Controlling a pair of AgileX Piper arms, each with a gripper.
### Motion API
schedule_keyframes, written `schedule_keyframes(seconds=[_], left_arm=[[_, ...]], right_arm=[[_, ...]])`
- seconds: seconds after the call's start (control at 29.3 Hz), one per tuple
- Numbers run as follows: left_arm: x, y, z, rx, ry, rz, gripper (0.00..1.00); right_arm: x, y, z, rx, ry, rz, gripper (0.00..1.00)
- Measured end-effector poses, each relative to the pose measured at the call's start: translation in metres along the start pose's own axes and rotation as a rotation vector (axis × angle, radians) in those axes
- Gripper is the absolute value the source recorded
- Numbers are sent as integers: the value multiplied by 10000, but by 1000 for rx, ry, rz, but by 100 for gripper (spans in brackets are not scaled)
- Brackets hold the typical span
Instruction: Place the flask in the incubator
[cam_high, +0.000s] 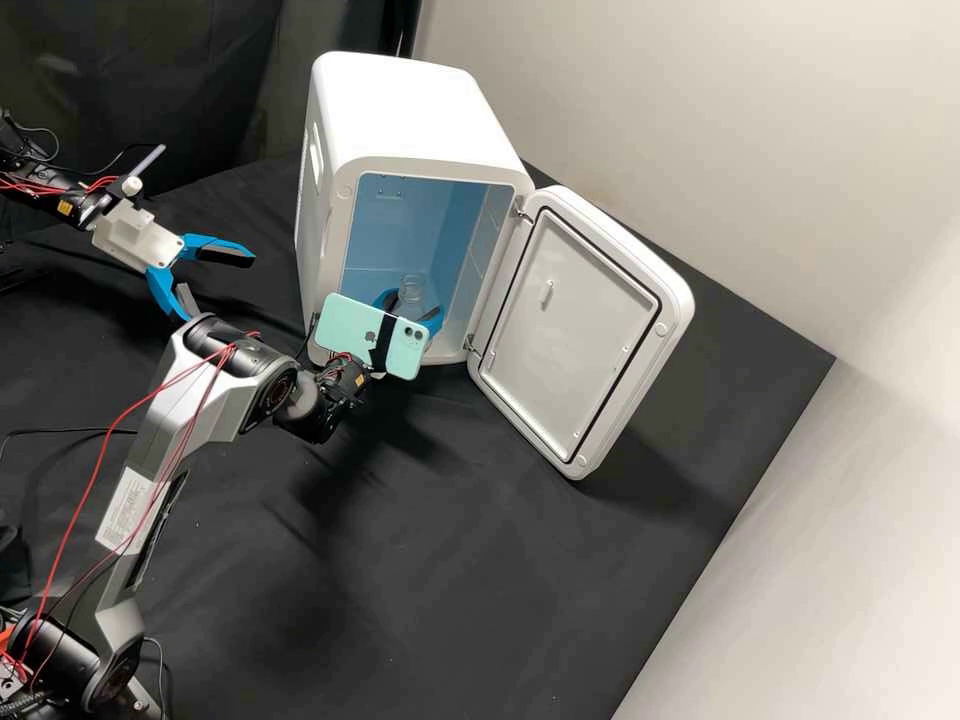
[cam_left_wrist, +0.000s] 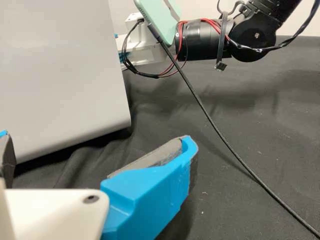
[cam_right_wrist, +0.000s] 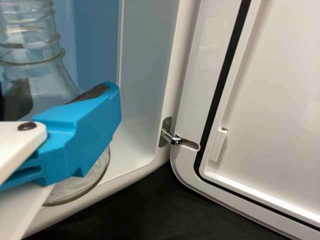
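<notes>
The white incubator (cam_high: 400, 110) stands at the back of the bench with its door (cam_high: 570, 330) swung open to the right. A clear glass flask (cam_high: 412, 290) stands upright just inside the blue chamber, near the front lip. My right gripper (cam_high: 410, 306) reaches into the opening and is shut on the flask. In the right wrist view, one blue finger (cam_right_wrist: 75, 130) presses against the flask (cam_right_wrist: 30, 60), whose base is on the chamber floor. My left gripper (cam_high: 220, 285) hangs open with nothing in it, to the left of the incubator and close to its side wall (cam_left_wrist: 60, 75).
A mint-green phone (cam_high: 372, 335) is strapped to the right arm's wrist and partly hides the opening. The door hinge (cam_right_wrist: 175, 139) lies close to the right finger. A black cable (cam_left_wrist: 225, 145) trails over the black cloth. The bench edge (cam_high: 740, 500) runs along the right.
</notes>
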Motion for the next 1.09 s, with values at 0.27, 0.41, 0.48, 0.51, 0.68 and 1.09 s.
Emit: schedule_keyframes(seconds=[0.27,0.41,0.48,0.51,0.68,1.09], left_arm=[[0,0,0,0,0,0,100],[0,0,0,0,0,0,100],[0,0,0,0,0,0,100],[0,0,0,0,0,0,100],[0,0,0,0,0,0,100],[-11,18,5,7,2,7,100]], right_arm=[[-8,0,0,0,0,0,0],[-8,0,0,0,0,0,100],[-8,0,0,0,0,0,100],[-8,0,0,0,0,0,100],[-8,-14,-20,1,3,-2,100],[-8,-22,-31,1,5,-4,100]])
